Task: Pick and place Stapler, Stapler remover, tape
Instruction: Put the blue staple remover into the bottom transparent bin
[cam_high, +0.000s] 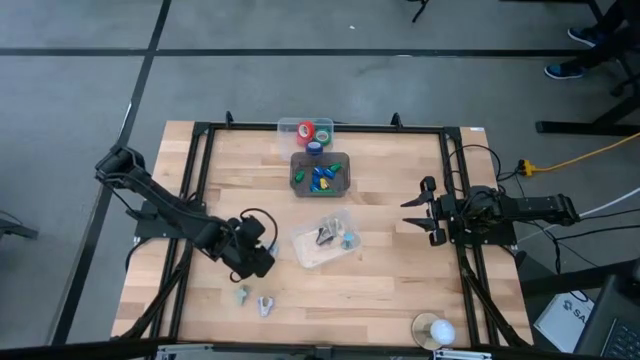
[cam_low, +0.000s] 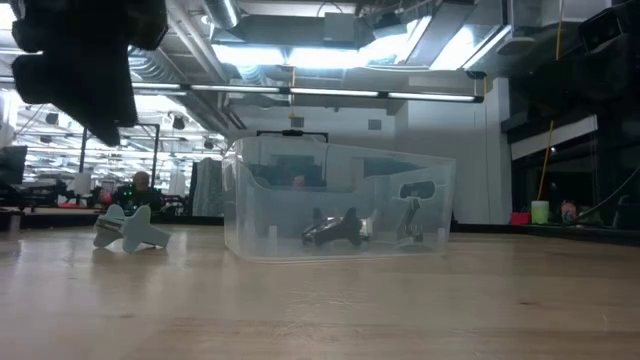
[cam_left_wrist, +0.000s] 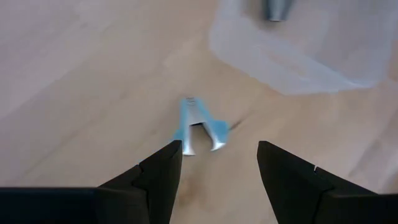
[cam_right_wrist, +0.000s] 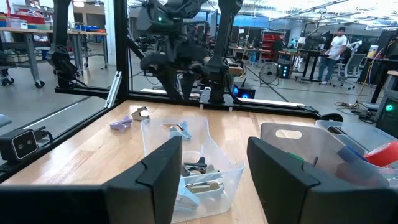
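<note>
- Left gripper over the desk's left-front area, fingers spread apart, nothing between them.
- In the left wrist view, left gripper well above a blue-handled stapler remover lying on the bare wood, not touching it.
- Second stapler remover and a small pale blue piece near the desk's front edge, left of centre, close together.
- Clear plastic bin at mid-desk, holding a dark stapler and a light blue item; same bin in the low view with dark tools inside.
- Dark tray toward the desk's back edge, filled with small blue, green and yellow pieces.
- Tape in a clear container at the middle of the back edge: red, green and blue rolls packed together.
- Right gripper hovering at the desk's right edge, fingers parted and empty, pointing toward the centre.
- White round object near the front-right corner.
</note>
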